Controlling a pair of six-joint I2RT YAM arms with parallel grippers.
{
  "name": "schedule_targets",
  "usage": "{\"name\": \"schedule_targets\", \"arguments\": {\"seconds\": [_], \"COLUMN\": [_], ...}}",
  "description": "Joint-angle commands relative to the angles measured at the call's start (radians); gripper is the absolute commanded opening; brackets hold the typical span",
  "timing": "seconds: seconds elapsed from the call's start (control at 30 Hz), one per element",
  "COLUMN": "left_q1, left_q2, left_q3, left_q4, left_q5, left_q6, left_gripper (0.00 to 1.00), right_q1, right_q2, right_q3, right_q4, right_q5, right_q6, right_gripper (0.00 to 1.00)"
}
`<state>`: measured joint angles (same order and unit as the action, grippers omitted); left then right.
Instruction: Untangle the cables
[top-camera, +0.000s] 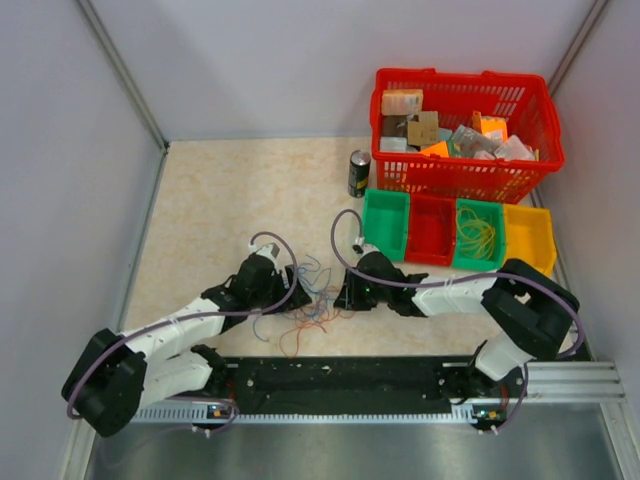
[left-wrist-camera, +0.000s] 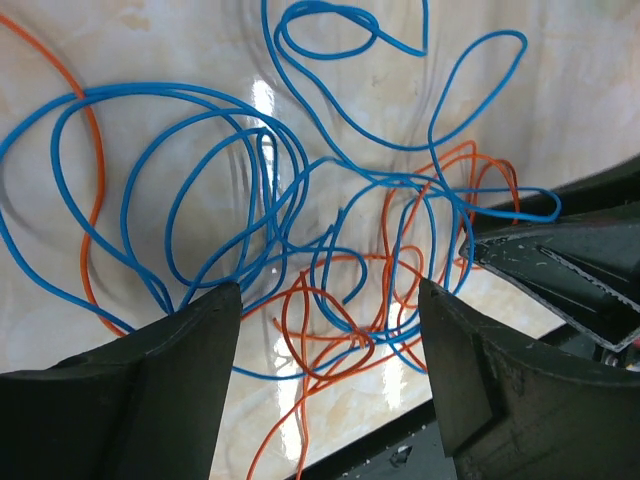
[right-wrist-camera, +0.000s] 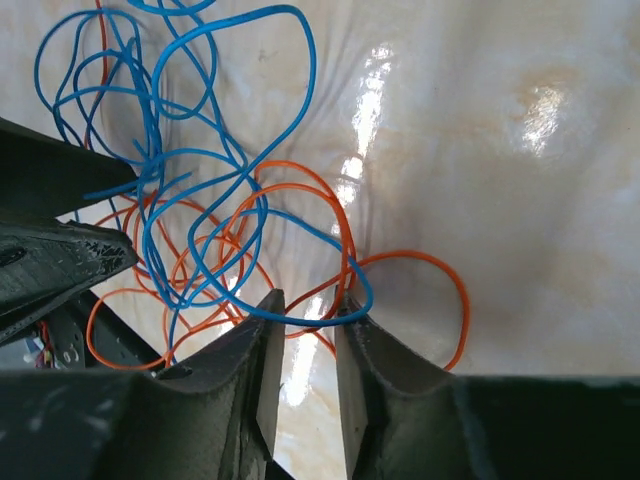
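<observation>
From above, the cables (top-camera: 312, 308) were only a thin little scribble on the table (top-camera: 210, 200). They lay between the tips of the two arms. Single strands were too fine to pick out there. The left gripper (top-camera: 298, 288) and the right gripper (top-camera: 346, 296) sat low on either side of the pile. They looked like dark blobs, so that view did not show how wide each one was. A few yellow cables (top-camera: 478, 230) lay apart in a green bin (top-camera: 478, 264).

Close up, the blue cables (left-wrist-camera: 200, 150) and orange cables (left-wrist-camera: 335, 320) made many curly loops. They crossed so often in the middle that no single one could be followed. Some loops ran off the top and left edges of the left wrist view. Others slid out of sight behind the black fingers (left-wrist-camera: 150, 400).

The left gripper (left-wrist-camera: 330, 370) was spread wide. Tangled loops showed in the gap, but it held nothing. The right gripper's dark tip poked in from the right.

The right gripper (right-wrist-camera: 305, 360) had its fingers (right-wrist-camera: 370, 380) close together, with a thin gap showing between them. A blue loop and an orange strand ran right across the tips. I could not tell if the fingers touched them. Blue and orange cable showed in the gap.
</observation>
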<state>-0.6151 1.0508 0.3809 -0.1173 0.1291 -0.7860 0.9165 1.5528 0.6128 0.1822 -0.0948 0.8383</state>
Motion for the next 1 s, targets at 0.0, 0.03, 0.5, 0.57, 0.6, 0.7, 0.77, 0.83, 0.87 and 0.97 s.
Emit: {"name": "schedule_targets", "arguments": {"seconds": [0.0, 0.03, 0.5, 0.57, 0.6, 0.7, 0.77, 0.83, 0.87, 0.97], "left_q1": [-0.002, 0.0, 0.003, 0.003, 0.003, 0.008, 0.011, 0.009, 0.009, 0.012], "left_q2": [0.058, 0.073, 0.226, 0.206, 0.186, 0.096, 0.025, -0.049, -0.092, -0.198], "left_q3": [0.076, 0.088, 0.144, 0.142, 0.139, 0.135, 0.135, 0.13, 0.127, 0.121], "left_q4": [-0.019, -0.028, -0.14, -0.154, -0.163, -0.214, -0.252, -0.289, -0.306, -0.361], "left_q5": [-0.066, -0.077, -0.266, -0.287, -0.302, -0.359, -0.41, -0.453, -0.483, -0.575], "left_q6": [-0.015, -0.018, -0.111, -0.122, -0.125, -0.124, -0.116, -0.107, -0.104, -0.105], "left_gripper": [0.75, 0.74, 0.11, 0.03, 0.0, 0.0, 0.0, 0.0, 0.0, 0.0], "right_q1": [0.022, 0.024, 0.024, 0.024, 0.024, 0.024, 0.024, 0.022, 0.022, 0.022], "right_q2": [0.004, -0.005, -0.637, -0.727, -0.767, -0.853, -0.893, -0.93, -0.947, -1.01], "right_q3": [0.022, 0.024, 0.192, 0.267, 0.307, 0.41, 0.458, 0.479, 0.488, 0.519], "right_q4": [0.033, 0.025, -0.412, -0.505, -0.548, -0.668, -0.726, -0.762, -0.777, -0.805], "right_q5": [0.061, 0.07, -0.151, -0.084, -0.042, 0.157, 0.307, 0.507, 0.577, 0.823], "right_q6": [0.005, -0.005, -0.272, -0.323, -0.352, -0.43, -0.465, -0.487, -0.504, -0.539], "right_gripper": [0.16, 0.06, 0.0, 0.0, 0.0, 0.0, 0.0, 0.0, 0.0, 0.0]}}
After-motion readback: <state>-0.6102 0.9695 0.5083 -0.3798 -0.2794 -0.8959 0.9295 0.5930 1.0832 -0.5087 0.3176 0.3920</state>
